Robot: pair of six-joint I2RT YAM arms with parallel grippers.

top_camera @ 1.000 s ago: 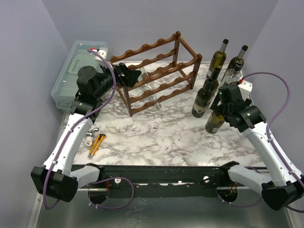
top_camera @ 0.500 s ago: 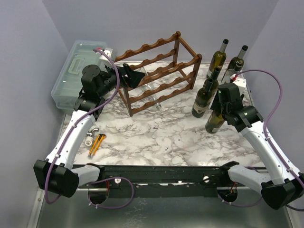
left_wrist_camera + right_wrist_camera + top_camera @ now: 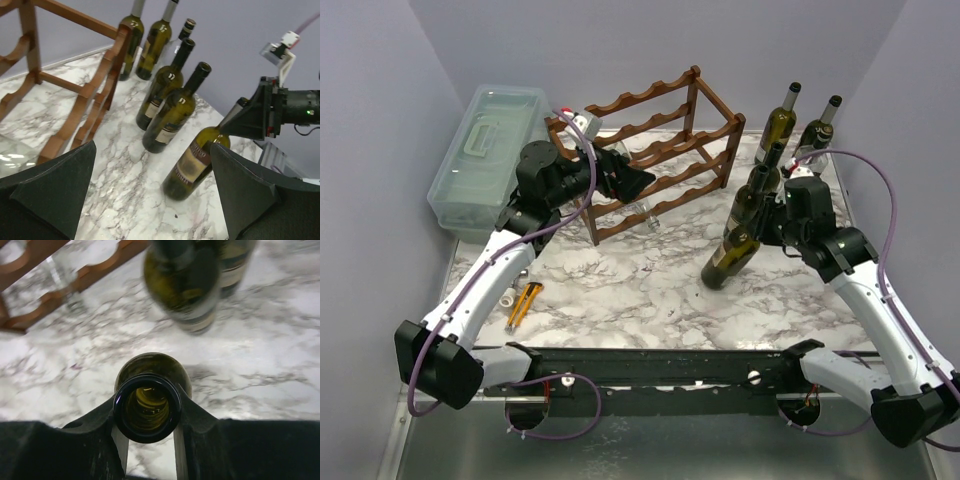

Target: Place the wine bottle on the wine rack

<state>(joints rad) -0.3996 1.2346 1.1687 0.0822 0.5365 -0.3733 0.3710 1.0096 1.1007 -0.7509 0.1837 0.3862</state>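
Note:
My right gripper [image 3: 772,222] [image 3: 147,412] is shut on the neck of a dark green wine bottle [image 3: 728,256] [image 3: 192,162], just below its open mouth [image 3: 147,407]. The bottle leans to the right, with its base low by the marble; I cannot tell whether it touches. The reddish-brown wine rack [image 3: 655,135] [image 3: 95,85] stands at the back centre, and a clear glass bottle [image 3: 642,200] lies in it. My left gripper [image 3: 642,180] [image 3: 150,200] hangs open in front of the rack, holding nothing and facing the tilted bottle.
Five more bottles [image 3: 760,188] [image 3: 780,122] [image 3: 817,135] stand at the back right, close behind the held one. A pale green plastic box [image 3: 485,150] sits at the far left. A yellow-handled tool [image 3: 525,302] and a white fitting [image 3: 510,290] lie near the left arm.
My right gripper has shut on the bottle's neck and swung the bottle leftward, tipping it. My left arm has moved right along the front of the rack, still open.

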